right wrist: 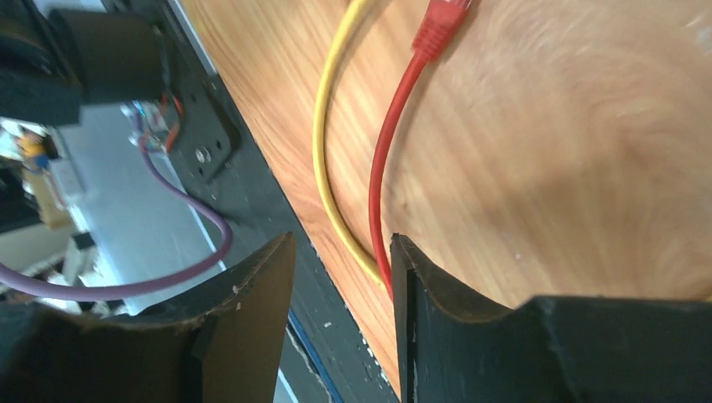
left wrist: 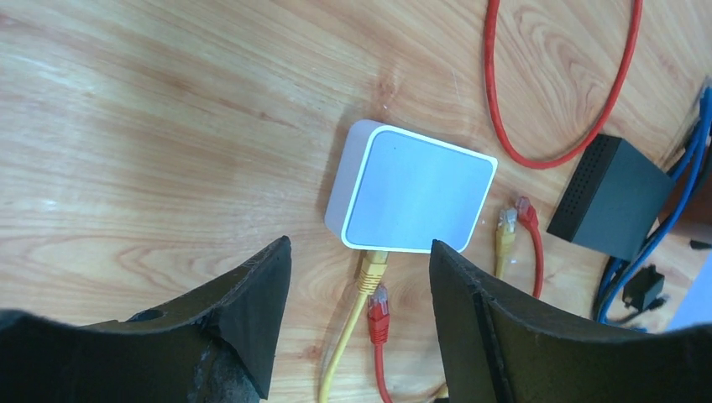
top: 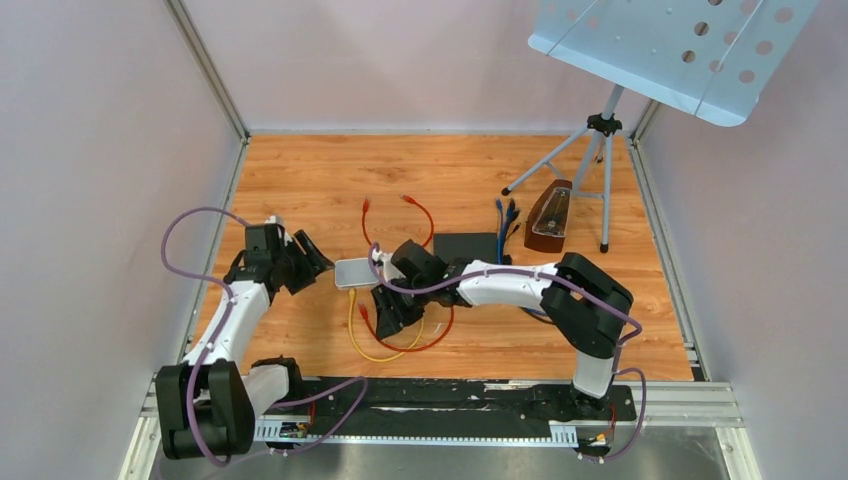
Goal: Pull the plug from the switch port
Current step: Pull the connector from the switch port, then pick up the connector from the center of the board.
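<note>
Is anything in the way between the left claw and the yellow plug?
Nothing visible blocks it. The left gripper is open, and the yellow plug in the white box shows between its fingers. A loose red plug lies close beside it.

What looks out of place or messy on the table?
Mostly loose cable ends. By the white switch, the yellow plug sits in a port; a red plug lies unplugged beside it, and two more plugs lie free nearby. Nothing looks spilled or broken.
</note>
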Action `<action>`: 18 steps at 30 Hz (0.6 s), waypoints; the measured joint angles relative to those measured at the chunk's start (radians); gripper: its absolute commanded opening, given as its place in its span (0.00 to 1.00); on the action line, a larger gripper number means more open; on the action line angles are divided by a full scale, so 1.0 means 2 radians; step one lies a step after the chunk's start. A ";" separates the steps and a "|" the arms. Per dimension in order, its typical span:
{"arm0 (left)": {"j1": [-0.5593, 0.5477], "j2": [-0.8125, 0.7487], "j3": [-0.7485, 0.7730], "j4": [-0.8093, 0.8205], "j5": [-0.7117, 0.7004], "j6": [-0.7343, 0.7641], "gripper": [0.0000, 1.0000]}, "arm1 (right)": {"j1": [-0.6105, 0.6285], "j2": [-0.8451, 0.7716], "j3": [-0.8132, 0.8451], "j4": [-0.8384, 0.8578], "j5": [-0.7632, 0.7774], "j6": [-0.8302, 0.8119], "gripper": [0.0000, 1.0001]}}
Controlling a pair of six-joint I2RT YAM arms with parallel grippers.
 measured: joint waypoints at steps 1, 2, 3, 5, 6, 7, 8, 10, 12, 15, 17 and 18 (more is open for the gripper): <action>0.000 -0.009 0.000 -0.005 -0.009 -0.003 0.70 | 0.009 0.001 0.000 -0.012 0.005 -0.010 0.44; 0.000 -0.016 0.000 -0.009 -0.015 -0.005 0.71 | 0.014 0.001 0.000 -0.019 0.008 -0.016 0.44; 0.000 -0.026 0.000 -0.016 -0.027 -0.007 0.71 | 0.022 0.001 0.001 -0.028 0.011 -0.025 0.44; 0.000 -0.043 0.000 -0.029 -0.044 -0.011 0.73 | 0.034 0.007 0.006 -0.041 0.021 -0.036 0.44; 0.000 -0.052 0.000 -0.034 -0.054 -0.014 0.74 | 0.039 0.014 0.013 -0.047 0.027 -0.042 0.44; 0.000 -0.061 0.000 -0.040 -0.063 -0.016 0.75 | 0.044 0.019 0.018 -0.051 0.034 -0.046 0.44; 0.000 -0.068 0.000 -0.045 -0.071 -0.017 0.76 | 0.048 0.026 0.023 -0.056 0.041 -0.051 0.43; 0.000 -0.081 0.000 -0.055 -0.084 -0.019 0.78 | 0.055 0.039 0.032 -0.064 0.057 -0.058 0.42; 0.000 -0.091 0.000 -0.061 -0.095 -0.020 0.80 | 0.061 0.050 0.039 -0.072 0.068 -0.061 0.40; 0.000 -0.094 0.000 -0.068 -0.105 -0.021 0.83 | 0.066 0.056 0.051 -0.078 0.087 -0.066 0.38; 0.000 -0.094 0.000 -0.073 -0.109 -0.022 0.84 | 0.072 0.056 0.054 -0.083 0.105 -0.068 0.29; 0.000 -0.095 0.000 -0.075 -0.112 -0.022 0.85 | 0.075 0.056 0.056 -0.086 0.114 -0.069 0.24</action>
